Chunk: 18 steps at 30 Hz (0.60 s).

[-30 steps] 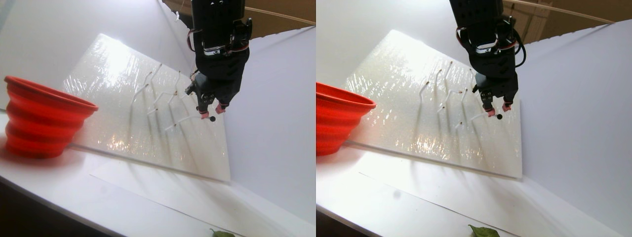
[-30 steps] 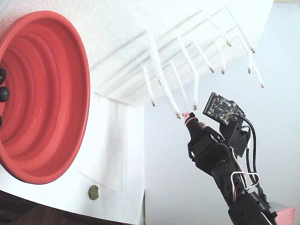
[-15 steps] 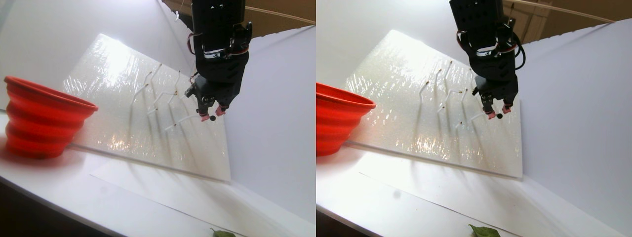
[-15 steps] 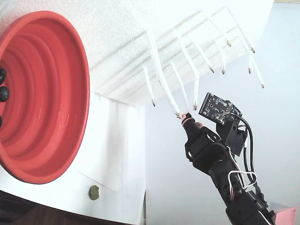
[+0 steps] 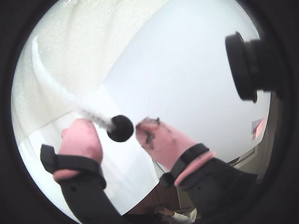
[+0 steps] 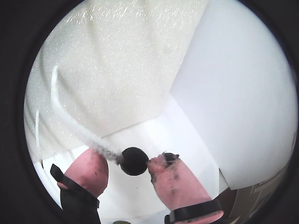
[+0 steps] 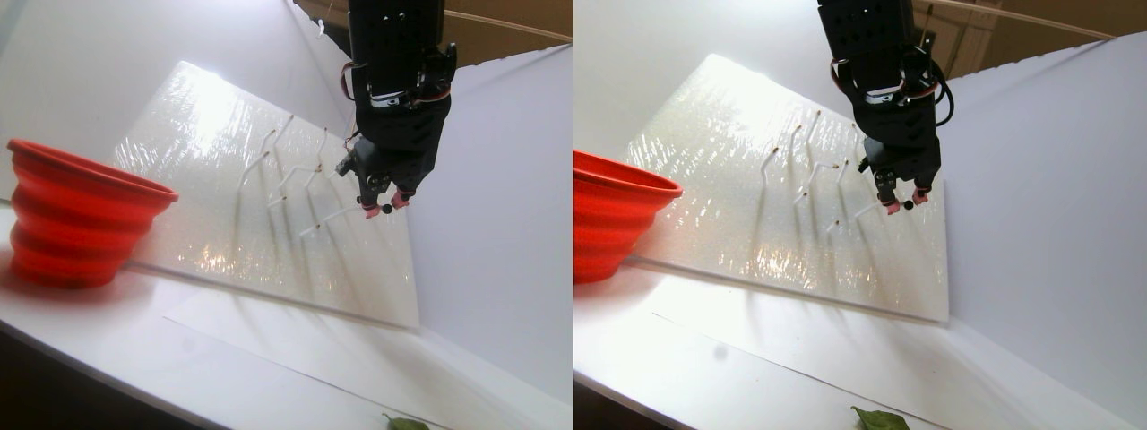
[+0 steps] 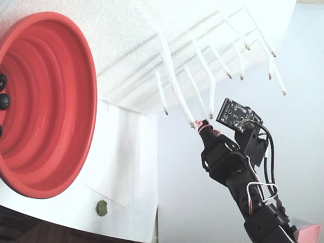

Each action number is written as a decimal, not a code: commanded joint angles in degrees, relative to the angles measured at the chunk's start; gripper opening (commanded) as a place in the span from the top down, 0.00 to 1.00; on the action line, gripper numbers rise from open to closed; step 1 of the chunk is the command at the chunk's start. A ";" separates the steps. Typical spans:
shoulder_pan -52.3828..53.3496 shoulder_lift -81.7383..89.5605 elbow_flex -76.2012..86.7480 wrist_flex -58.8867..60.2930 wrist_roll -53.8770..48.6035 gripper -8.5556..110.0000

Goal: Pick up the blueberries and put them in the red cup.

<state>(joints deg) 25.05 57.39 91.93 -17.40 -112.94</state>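
One blueberry (image 5: pixel 120 128) hangs on the tip of a white fuzzy stem (image 5: pixel 56 84). My gripper (image 5: pixel 116 128) with pink fingertips is open around it. In the other wrist view the blueberry (image 6: pixel 134 161) touches the right fingertip (image 6: pixel 163 170), and the left fingertip (image 6: pixel 91 163) stands apart from it. The stereo pair shows the gripper (image 7: pixel 383 208) at the lower right stem of the foam board with the berry (image 7: pixel 386 209) between its tips. The red cup (image 7: pixel 81 215) stands at the left. In the fixed view the red cup (image 8: pixel 55 101) holds blueberries (image 8: pixel 4 100) at its left edge.
A white foam board (image 7: pixel 224 179) leans against the wall and carries several bare stems (image 8: pixel 223 63). A small green lump (image 8: pixel 102 208) lies on the white paper below the cup. A green leaf (image 7: pixel 403 423) lies at the front edge. A pink note (image 8: pixel 311 234) is at the lower right.
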 commanded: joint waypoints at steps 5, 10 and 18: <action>2.99 0.35 -6.33 -1.14 -0.97 0.79; 3.08 0.00 -6.50 -1.14 -1.32 0.80; 3.16 -0.26 -6.77 -0.97 -1.85 0.81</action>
<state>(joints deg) 25.05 55.37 91.32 -17.40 -114.35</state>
